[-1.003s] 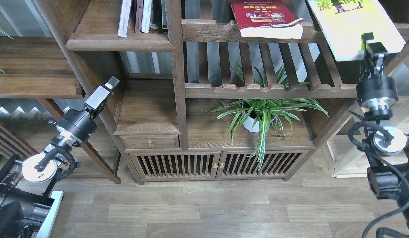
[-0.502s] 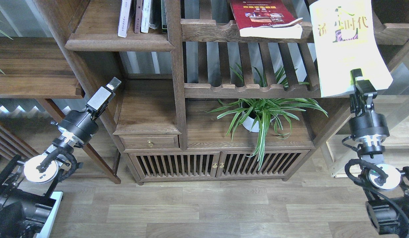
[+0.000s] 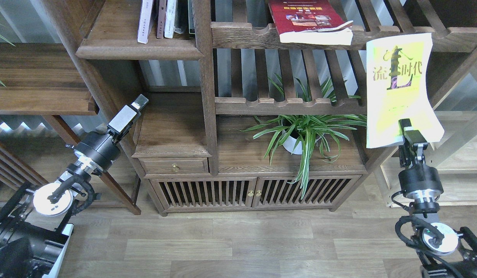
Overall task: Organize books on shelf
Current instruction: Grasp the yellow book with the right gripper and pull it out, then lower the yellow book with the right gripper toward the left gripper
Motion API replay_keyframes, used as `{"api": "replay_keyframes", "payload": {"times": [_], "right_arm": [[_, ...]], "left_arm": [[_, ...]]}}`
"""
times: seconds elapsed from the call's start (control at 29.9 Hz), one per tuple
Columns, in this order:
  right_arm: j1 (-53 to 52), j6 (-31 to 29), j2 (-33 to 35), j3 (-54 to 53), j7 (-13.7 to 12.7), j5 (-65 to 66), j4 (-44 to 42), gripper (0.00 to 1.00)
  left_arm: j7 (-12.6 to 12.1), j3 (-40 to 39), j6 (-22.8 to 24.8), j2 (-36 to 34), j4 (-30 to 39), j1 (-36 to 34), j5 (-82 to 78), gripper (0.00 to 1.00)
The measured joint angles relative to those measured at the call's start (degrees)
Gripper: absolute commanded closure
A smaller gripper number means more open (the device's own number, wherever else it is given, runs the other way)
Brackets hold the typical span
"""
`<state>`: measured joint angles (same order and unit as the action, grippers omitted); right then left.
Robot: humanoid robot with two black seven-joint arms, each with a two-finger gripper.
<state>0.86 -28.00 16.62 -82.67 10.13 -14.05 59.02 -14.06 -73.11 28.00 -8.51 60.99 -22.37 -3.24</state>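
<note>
The shelf [image 3: 140, 49], a solid dark-brown board with a rounded front lip, sits at about eleven o'clock and carries a few narrow upright volumes [image 3: 161, 19] at its back. At one o'clock, a dark red book [image 3: 310, 21] with a yellow band and small photos lies flat on a slatted rack [image 3: 246, 34], its pale page edges hanging over the scalloped rail. At three o'clock the yellow-green book [image 3: 400, 87] hangs upright in the air (black Chinese characters and a large "L" face the view), its cover bowed and the middle of its lower edge pinched by the right gripper [image 3: 409, 131], which grips it from below. It hangs in front of the rack's right end, clear of the solid board. A potted spider plant [image 3: 306, 133] spreads at the centre, on the cabinet top [image 3: 246, 156] under the lower slatted rail. At nine o'clock the left gripper [image 3: 137, 104] points up toward a small lower board [image 3: 173, 127]; it holds nothing, and whether its fingers are apart I cannot tell.
</note>
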Motion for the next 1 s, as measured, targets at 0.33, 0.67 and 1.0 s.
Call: {"api": "replay_keyframes", "payload": {"times": [0.33, 0.67, 1.0], "right_arm": [[2.83, 0.01, -1.72, 0.30, 0.00, 0.75, -0.06, 0.96], [3.96, 0.01, -2.90, 4.67, -0.10, 1.30, 0.87, 0.96], [3.05, 0.01, -7.50, 9.58, -0.38, 4.44, 2.75, 0.96]], "left_arm": [[-0.08, 4.80, 0.00, -0.08, 0.00, 0.61, 4.50, 0.01], [-0.18, 10.31, 0.00, -0.11, 1.01, 0.92, 5.22, 0.01], [-0.16, 14.82, 0.00, -0.07, 1.57, 1.79, 8.06, 0.01]]}}
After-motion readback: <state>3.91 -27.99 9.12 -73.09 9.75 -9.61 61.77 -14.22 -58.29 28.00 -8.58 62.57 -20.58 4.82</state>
